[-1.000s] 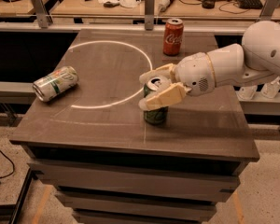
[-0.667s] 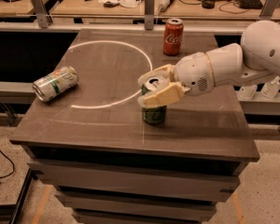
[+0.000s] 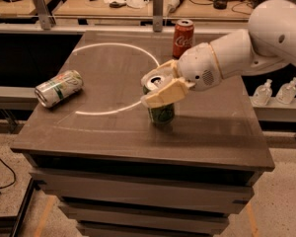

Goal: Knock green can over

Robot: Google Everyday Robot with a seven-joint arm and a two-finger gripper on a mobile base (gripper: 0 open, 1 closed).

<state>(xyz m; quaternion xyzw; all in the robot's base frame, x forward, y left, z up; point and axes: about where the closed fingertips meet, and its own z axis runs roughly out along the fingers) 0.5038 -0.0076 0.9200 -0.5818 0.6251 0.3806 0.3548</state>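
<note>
A white robot arm's pincer (image 3: pixel 149 89) clasps the top of the green can (image 3: pixel 162 115), which stands upright mid-tabletop (image 3: pixel 212 132). The can is gripped but not yet tipped; the knocking over remains.

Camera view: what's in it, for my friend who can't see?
The robot's white arm reaches in from the right, its end effector at the top of the green can standing on a dark table. A red cola can stands behind it; a pale can lies on its side at the left.
</note>
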